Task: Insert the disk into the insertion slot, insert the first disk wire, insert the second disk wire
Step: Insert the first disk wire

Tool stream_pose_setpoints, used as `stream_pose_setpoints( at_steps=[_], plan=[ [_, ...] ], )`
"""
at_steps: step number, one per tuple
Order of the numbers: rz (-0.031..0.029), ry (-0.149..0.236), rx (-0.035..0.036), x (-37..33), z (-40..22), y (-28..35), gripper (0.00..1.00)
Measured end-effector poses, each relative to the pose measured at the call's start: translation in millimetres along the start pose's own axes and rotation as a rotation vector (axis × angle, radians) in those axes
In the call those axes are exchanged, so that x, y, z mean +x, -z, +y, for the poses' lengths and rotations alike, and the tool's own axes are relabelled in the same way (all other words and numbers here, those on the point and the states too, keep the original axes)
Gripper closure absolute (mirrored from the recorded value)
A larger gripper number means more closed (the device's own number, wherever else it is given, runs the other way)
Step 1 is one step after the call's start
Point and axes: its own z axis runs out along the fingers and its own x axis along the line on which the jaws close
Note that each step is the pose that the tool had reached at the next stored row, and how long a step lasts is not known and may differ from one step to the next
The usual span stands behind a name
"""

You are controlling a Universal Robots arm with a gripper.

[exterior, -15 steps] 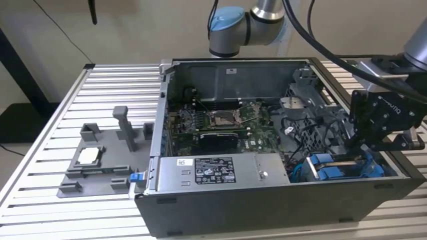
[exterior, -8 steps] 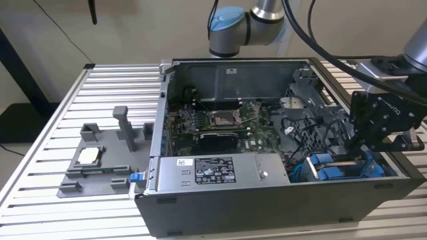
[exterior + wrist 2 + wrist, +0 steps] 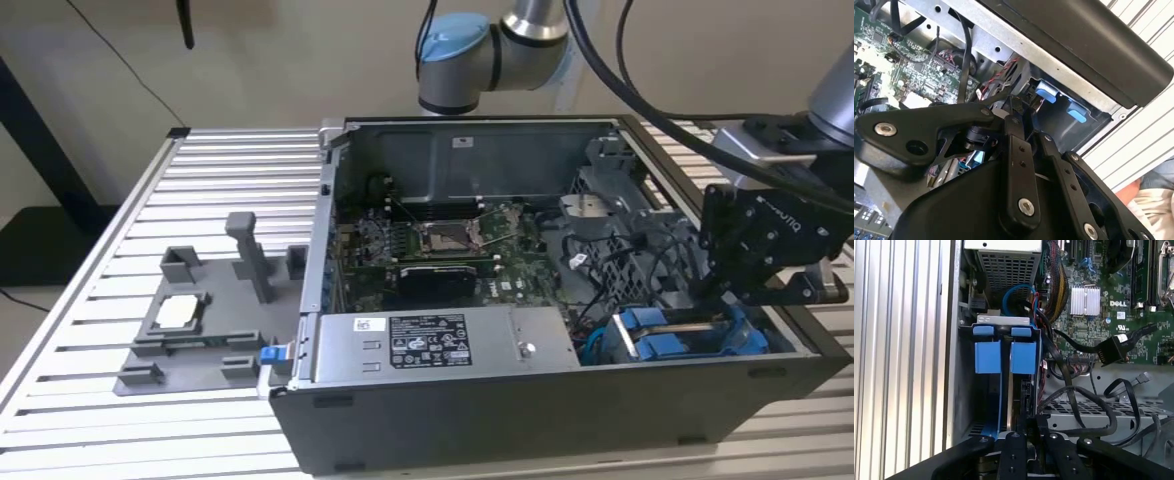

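Grey metal insertion slot (image 3: 966, 390), blue clips (image 3: 1024, 357) | end effector (image 3: 1027, 424) at its mouth, grip we cannot tell | disk (image 3: 1016, 400): we judge stiff, weighty, shock-sensitive; hold side edges.

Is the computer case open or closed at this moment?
Open. In the exterior view the computer case has no cover on its upper side; the motherboard and the blue clips lie exposed.

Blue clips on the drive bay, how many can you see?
2. They sit side by side at the end of the bay: one clip nearer the motherboard, the other clip farther from it. More may be hidden deeper in the bay.
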Motion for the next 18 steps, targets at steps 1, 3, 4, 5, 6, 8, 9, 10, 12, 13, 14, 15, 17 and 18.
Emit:
stream_pose_setpoints(
  at_steps=[1,3,4,5,6,8,9,10,12,13,14,15,17,18],
  plan=[
    [-0.0002,-0.002,0.0001,0.1,-0.1,-1.1,0.81],
    [0.0003,-0.005,0.0000,0.3,-0.3,-3.6,0.81],
    [0.0003,-0.006,0.0001,0.7,-0.4,-4.1,0.81],
    [0.0002,-0.006,0.0001,0.9,-0.3,-4.2,0.81],
    [-0.0001,-0.006,0.0001,1.1,-0.4,-4.4,0.81],
    [-0.0005,-0.006,0.0001,1.4,-0.4,-4.7,0.81],
    [-0.0006,-0.006,0.0001,1.4,-0.4,-4.8,0.81],
    [-0.0006,-0.006,0.0001,1.4,-0.4,-4.8,0.81],
    [-0.0003,-0.006,0.0001,1.5,-0.4,-5.3,0.81],
    [0.0003,-0.006,0.0001,1.5,-0.4,-6.1,0.81],
    [0.0002,-0.006,0.0001,1.5,-0.5,-6.2,0.81],
    [-0.0001,-0.006,0.0001,1.5,-0.5,-6.4,0.81],
    [-0.0006,-0.006,0.0001,1.5,-0.5,-6.7,0.81],
    [-0.0010,-0.006,0.0002,1.4,-0.5,-6.9,0.81]
  ],
)
